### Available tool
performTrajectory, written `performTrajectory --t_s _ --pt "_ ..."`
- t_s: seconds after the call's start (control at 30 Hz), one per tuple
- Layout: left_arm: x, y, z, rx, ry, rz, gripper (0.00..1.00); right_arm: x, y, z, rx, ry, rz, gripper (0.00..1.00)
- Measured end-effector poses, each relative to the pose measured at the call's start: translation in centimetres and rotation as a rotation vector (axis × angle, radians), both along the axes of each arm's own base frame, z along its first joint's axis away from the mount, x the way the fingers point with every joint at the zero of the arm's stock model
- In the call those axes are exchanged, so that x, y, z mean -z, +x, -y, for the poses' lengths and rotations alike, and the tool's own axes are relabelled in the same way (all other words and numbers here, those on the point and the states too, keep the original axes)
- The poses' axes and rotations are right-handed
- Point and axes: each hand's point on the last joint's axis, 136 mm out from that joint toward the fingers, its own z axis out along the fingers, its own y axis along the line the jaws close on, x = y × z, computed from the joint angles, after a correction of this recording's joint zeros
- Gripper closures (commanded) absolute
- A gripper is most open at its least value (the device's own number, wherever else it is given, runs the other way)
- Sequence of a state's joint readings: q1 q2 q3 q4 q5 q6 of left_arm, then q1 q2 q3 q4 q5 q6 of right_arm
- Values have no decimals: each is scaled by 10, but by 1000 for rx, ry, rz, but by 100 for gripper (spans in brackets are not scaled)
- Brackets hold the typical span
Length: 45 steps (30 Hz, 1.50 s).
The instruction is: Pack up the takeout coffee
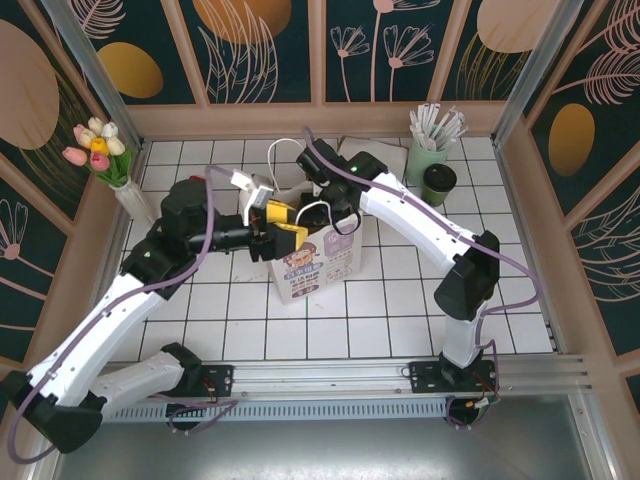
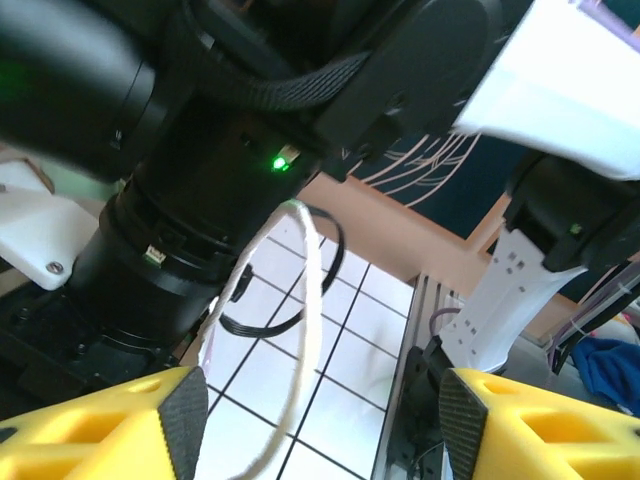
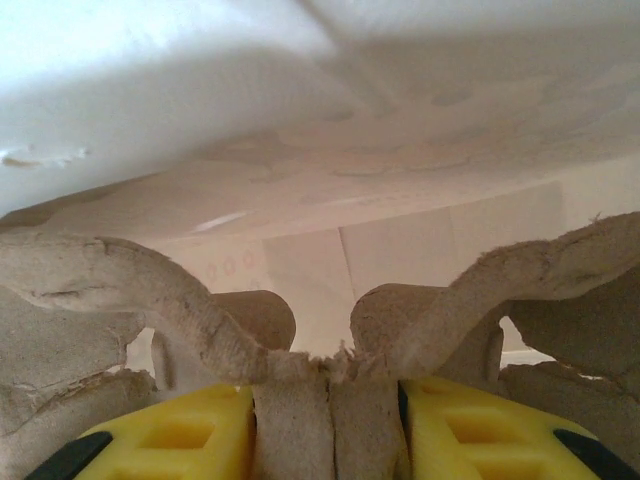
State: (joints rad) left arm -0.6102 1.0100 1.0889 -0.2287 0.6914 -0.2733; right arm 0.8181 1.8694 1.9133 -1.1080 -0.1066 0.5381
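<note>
The takeout coffee (image 1: 437, 183), a small dark-green cup with a dark top, stands at the back right beside the straw pot. A white paper bag (image 1: 308, 265) stands upright mid-table. My right gripper (image 3: 328, 425) is down inside the bag, shut on the middle ridge of a brown pulp cup carrier (image 3: 120, 280). Seen from above, that right gripper (image 1: 338, 220) dips into the bag's mouth. My left gripper (image 1: 288, 224) hangs at the bag's left top edge. Its jaws are open, and the bag's white cord handle (image 2: 305, 330) runs loose between the pads (image 2: 185, 420).
A mint-green pot of wrapped straws (image 1: 428, 150) stands at the back right, touching the coffee. A vase of tulips (image 1: 100, 150) stands at the far left. The right arm's body (image 2: 250, 150) looms close in the left wrist view. A metal rail (image 1: 330, 378) runs along the near edge.
</note>
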Motion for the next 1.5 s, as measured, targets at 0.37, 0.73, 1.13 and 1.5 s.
performTrajectory --t_s 0.37,0.73,1.13,1.5 --pt "12 -49 61 279 51 66 100 2 -2 -1 50 57 -98 61" --pt "10 -56 51 278 82 149 100 22 7 2 104 20 -100 61" --pt "1 -53 41 223 79 214 47 54 -4 1 56 -42 -76 63" --pt "-34 11 -33 -314 81 313 1 41 -16 -1 9 -21 -22 63"
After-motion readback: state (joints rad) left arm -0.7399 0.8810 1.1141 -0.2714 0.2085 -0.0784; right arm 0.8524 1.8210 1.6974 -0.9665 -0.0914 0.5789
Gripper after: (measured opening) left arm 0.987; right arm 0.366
